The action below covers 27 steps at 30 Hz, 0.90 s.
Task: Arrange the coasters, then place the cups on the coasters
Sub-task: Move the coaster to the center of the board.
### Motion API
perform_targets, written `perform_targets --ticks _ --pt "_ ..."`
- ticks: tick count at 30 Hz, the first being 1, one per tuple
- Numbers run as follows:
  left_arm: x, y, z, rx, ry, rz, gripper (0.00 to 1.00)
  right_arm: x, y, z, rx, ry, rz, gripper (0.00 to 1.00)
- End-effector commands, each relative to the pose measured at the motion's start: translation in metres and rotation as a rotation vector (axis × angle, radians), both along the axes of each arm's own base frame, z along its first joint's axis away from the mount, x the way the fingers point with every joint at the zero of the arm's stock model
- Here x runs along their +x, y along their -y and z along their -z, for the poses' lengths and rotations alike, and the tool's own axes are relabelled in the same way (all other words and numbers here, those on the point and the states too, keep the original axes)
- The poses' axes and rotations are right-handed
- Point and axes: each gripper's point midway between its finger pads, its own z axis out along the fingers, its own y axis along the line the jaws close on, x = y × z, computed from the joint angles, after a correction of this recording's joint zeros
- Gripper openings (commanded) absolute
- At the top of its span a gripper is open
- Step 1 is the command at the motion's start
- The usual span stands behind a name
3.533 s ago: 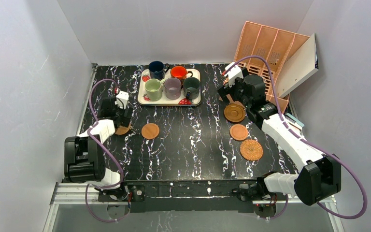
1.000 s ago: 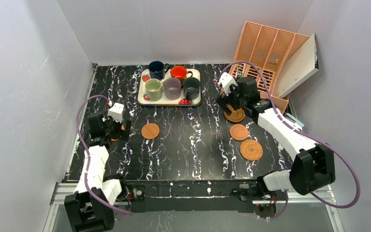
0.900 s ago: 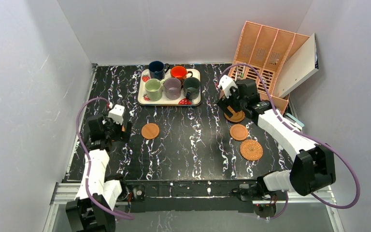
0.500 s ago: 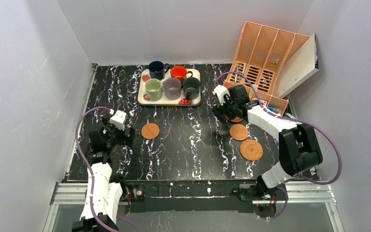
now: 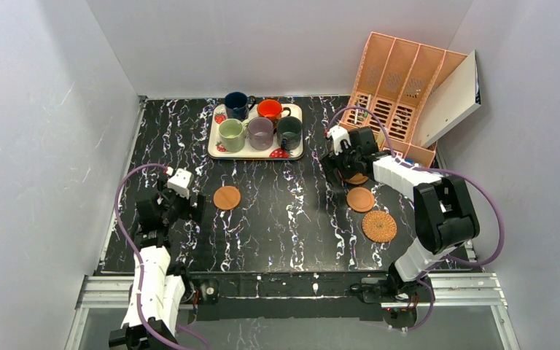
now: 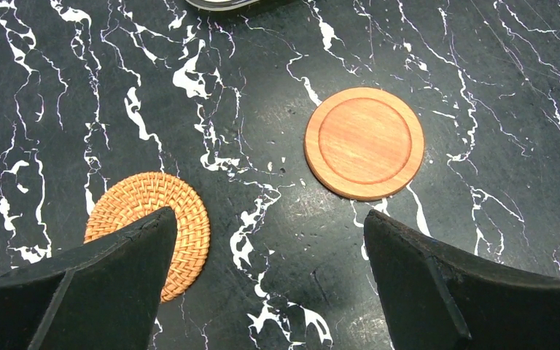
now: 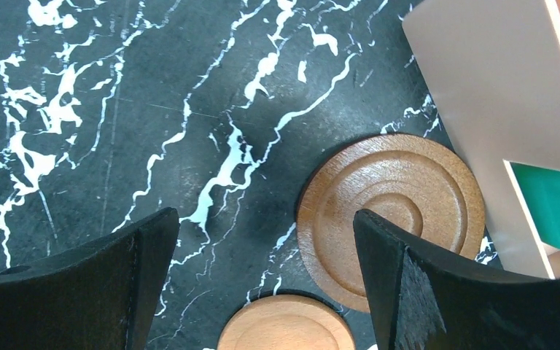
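The left gripper (image 6: 268, 217) hangs low over the near-left part of the black marble table (image 5: 284, 219), its jaws spread wide with nothing between them. The left woven coaster (image 6: 153, 219) lies flat on the table, partly hidden under the gripper's left finger. The left smooth coaster (image 6: 364, 143) lies flat to its right, apart from it and just beyond the other finger.

At the far middle, the tray (image 5: 255, 154) holds all 5 cups: the navy cup (image 5: 238, 104) and orange-red cup (image 5: 270, 109) in the far row, and the pale green cup (image 5: 230, 134), mauve cup (image 5: 260, 133) and dark grey-green cup (image 5: 289, 132) in the near row.

Right of the tray, the right gripper (image 7: 264, 217) also stands wide and holds nothing. The ringed coaster (image 7: 390, 211) lies flat by its right finger, which covers part of it. The right smooth coaster (image 5: 360, 199) lies just near of the ringed one, and the right woven coaster (image 5: 379, 226) nearer still, apart.

At the far right, a peach file rack (image 5: 397, 76) leans with a white board (image 5: 448, 91) against it.
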Motion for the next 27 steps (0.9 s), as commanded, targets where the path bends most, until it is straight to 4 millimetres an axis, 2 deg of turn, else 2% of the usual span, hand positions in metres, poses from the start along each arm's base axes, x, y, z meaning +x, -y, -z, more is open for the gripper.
perform_targets --ticks 1,8,12,27 --pt "0.001 0.001 0.002 -0.009 0.009 0.006 0.98 0.019 0.002 -0.010 0.048 0.042 0.038 0.99" --pt "0.003 0.000 0.000 0.003 0.042 0.007 0.98 0.017 0.015 0.010 0.084 -0.060 0.071 0.99" --pt "0.003 0.000 0.001 0.006 0.037 0.008 0.98 0.012 0.016 0.017 0.120 -0.124 0.058 0.99" --pt "0.003 -0.002 0.002 0.013 0.042 0.005 0.98 -0.029 -0.014 0.027 0.226 -0.324 -0.113 0.99"
